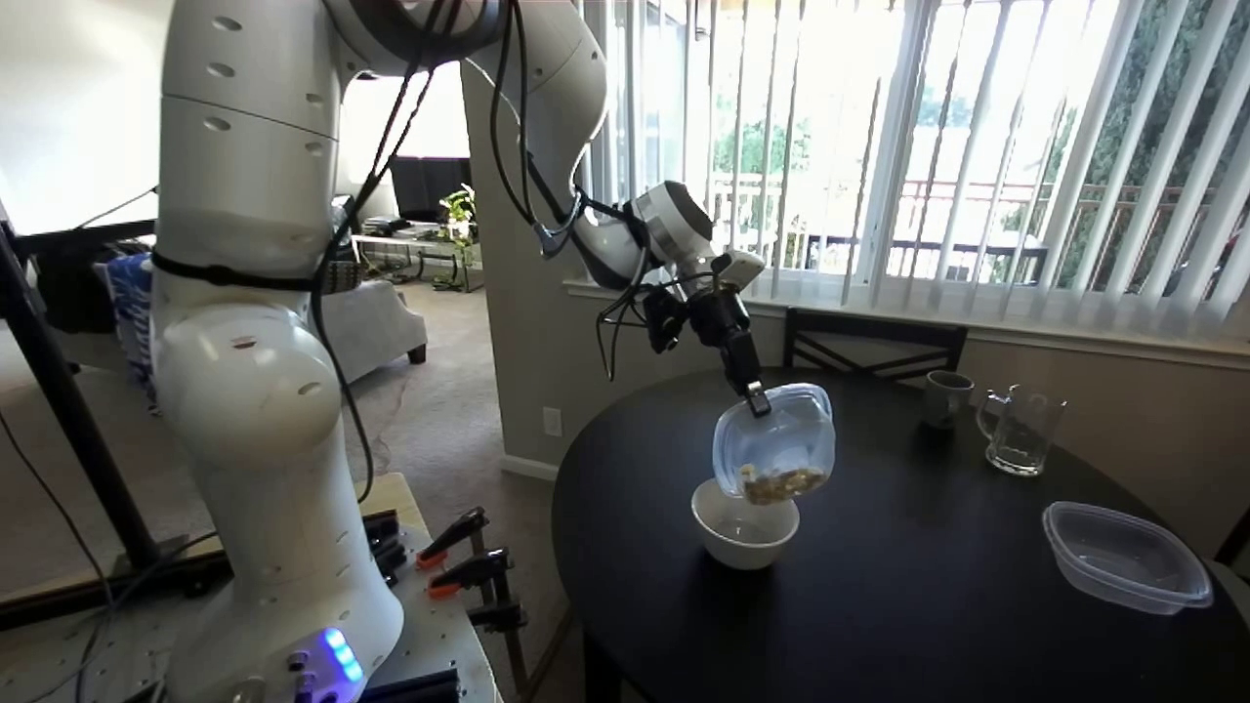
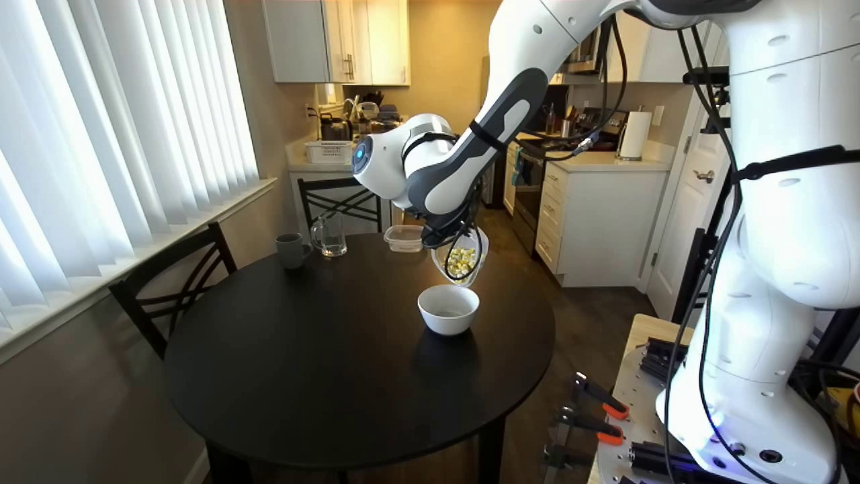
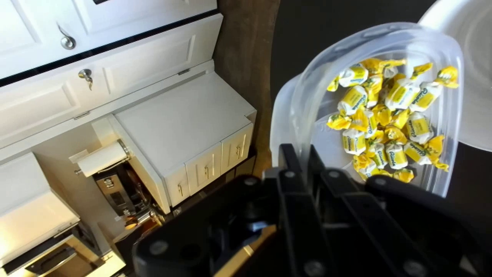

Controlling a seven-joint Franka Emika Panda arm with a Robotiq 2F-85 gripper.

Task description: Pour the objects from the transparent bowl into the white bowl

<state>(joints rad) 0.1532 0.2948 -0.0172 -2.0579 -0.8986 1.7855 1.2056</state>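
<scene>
1. In an exterior view, a grey mug (image 1: 945,398) stands at the far right, with a clear glass mug (image 1: 1020,437) just to its right. A flat clear container (image 1: 1123,558) sits nearer, by the right edge of the round black table (image 1: 879,605). All three are apart from the white bowl (image 1: 744,542) and the transparent bowl (image 1: 781,430).
2. In an exterior view, a looping black cable (image 2: 481,252) hangs across the transparent bowl and hides bits of it.
3. The gripper (image 3: 301,154) is pinching the rim of the transparent bowl, which is tilted. In an exterior view its low side covers part of the white bowl's far rim; whether the two touch, I cannot tell.
4. The wrapped yellow-and-white candies (image 3: 392,123) lie heaped inside the transparent bowl, toward its lower side.
5. The white bowl stands upright on the dark tabletop. Vertical blinds (image 1: 937,146) hang at the window on the far side; a grey sofa (image 1: 376,327) is far left. In an exterior view, white cabinets (image 2: 615,225) and a paper towel roll (image 2: 633,136) are far right.
6. Counted: one white bowl, one transparent bowl, one flat container, two mugs, two dark chairs (image 2: 164,260) in an exterior view. More than ten candies show; overlap prevents an exact count.
</scene>
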